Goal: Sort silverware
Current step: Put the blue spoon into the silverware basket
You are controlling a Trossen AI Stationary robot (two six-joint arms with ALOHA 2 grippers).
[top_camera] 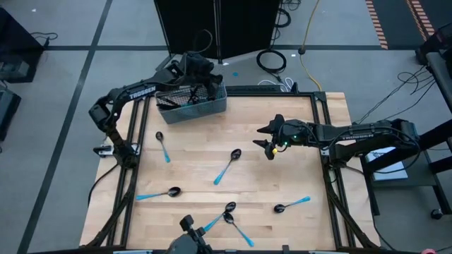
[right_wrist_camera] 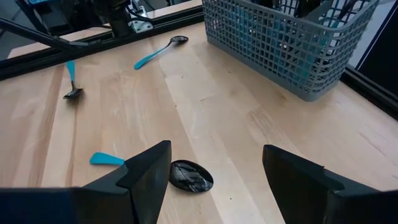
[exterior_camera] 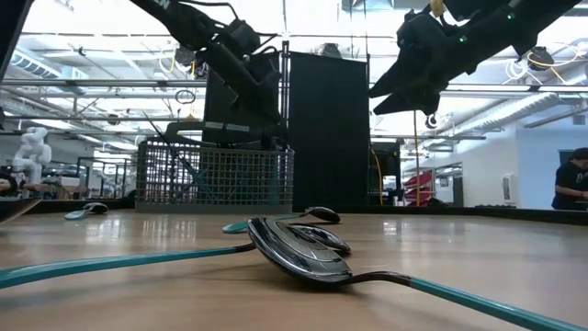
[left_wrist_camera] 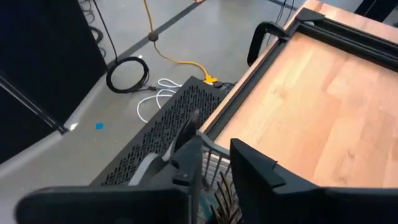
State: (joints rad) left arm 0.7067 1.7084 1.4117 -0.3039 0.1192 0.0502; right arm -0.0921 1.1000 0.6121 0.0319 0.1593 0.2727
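We read the table left to right, placing things by the basket [top_camera: 192,101]; left gripper [top_camera: 203,76] sits over the basket's far-right part, fingers dipped toward cutlery stacked inside; in the left wrist view the fingers [left_wrist_camera: 186,163] stand slightly apart, and we cannot tell if anything is pinched between them; looks like a drop-off step or a reach into the basket, we judge. Loose spoons lie on the table in front of the basket: one near-left [top_camera: 163,147], one further out left [top_camera: 158,193], one straight ahead [top_camera: 228,166], a crossed pair [top_camera: 227,215] at the near edge, one out right [top_camera: 292,204]. Right gripper [top_camera: 269,145] hovers right of the basket, above the table, jaws wide, empty; a spoon bowl [right_wrist_camera: 191,175] shows below it; next move likely calls for the left gripper leaving the basket toward the spoons while the right one stays put.
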